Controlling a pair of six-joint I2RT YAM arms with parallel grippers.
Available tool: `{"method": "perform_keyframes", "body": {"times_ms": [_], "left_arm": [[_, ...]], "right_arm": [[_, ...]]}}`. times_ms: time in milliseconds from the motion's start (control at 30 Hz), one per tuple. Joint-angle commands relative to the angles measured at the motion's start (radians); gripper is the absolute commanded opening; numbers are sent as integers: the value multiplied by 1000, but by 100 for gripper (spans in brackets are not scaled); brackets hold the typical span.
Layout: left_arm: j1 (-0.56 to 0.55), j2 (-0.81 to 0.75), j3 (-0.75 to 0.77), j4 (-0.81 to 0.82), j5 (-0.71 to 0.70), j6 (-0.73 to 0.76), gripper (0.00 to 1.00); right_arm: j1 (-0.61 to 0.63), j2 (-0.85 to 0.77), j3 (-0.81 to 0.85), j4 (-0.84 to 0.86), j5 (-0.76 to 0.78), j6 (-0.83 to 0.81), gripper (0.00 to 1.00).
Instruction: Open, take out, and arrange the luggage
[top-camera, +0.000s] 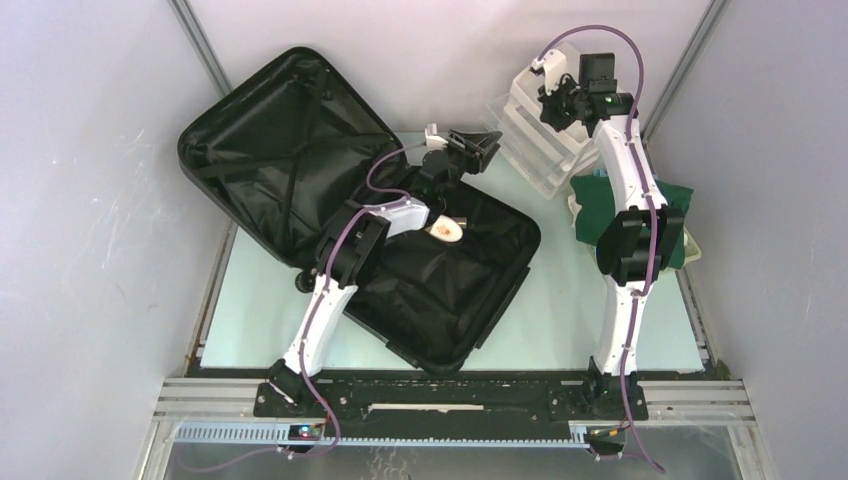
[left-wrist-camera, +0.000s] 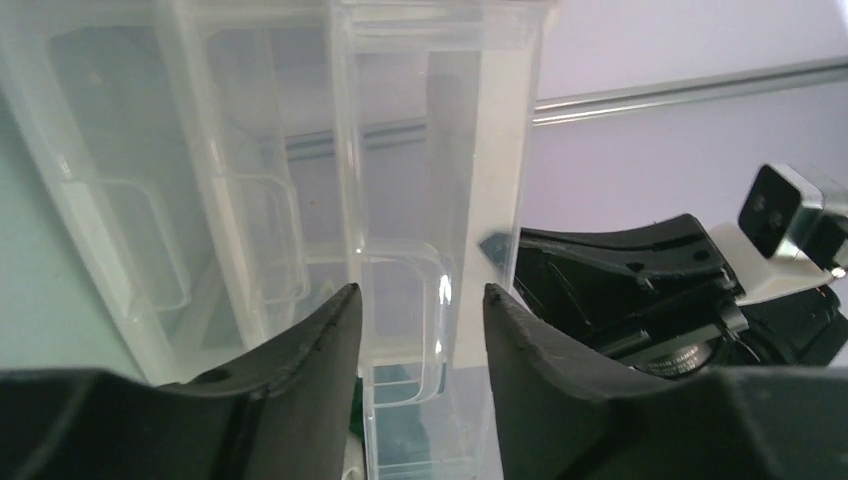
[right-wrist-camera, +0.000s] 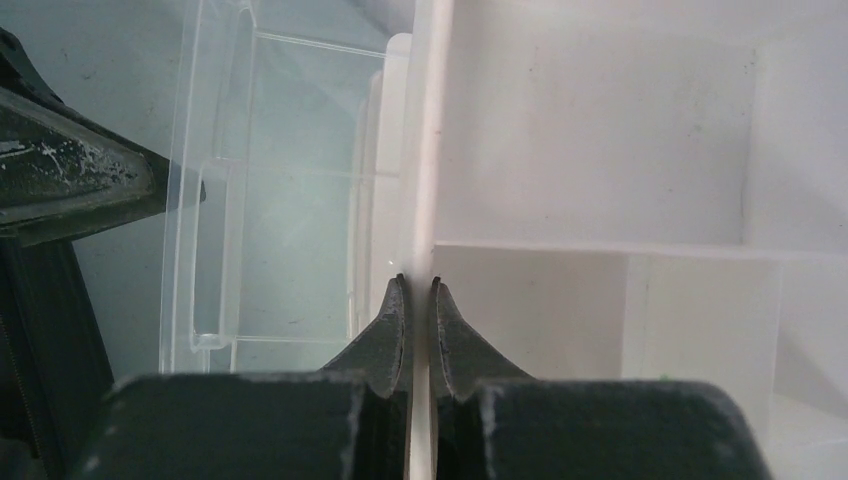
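The luggage, a big black hard-shell suitcase, lies open on the table with its lid up-left and its crossed-strap lining showing. A small white-and-orange thing rests in its lower half. My left gripper reaches over the suitcase to the clear drawer organizer. In the left wrist view, the left gripper is open, its fingers either side of a clear drawer's front. My right gripper is at the organizer's top. Seen from the right wrist, it is shut on the organizer's thin white wall.
A dark green cloth lies over a pale basket at the right, under my right arm. The organizer stands tilted at the back near the enclosure's right post. The table's mat shows between the suitcase and the right arm.
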Motion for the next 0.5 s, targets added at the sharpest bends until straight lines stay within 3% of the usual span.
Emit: {"method": "perform_keyframes", "body": {"times_ms": [0,267,467], "left_arm": [[9,-139,-39,-125,22,26,58],[24,-326,-190,-255,35,202,65],[32,-484,-304,-295,78,352,65]], "right_arm": [[-23,-26,5,27,64,-56,8],[-9,-20,39,-21,3,-46,30],[13,-31,49,-54,-42,-46,39]]}}
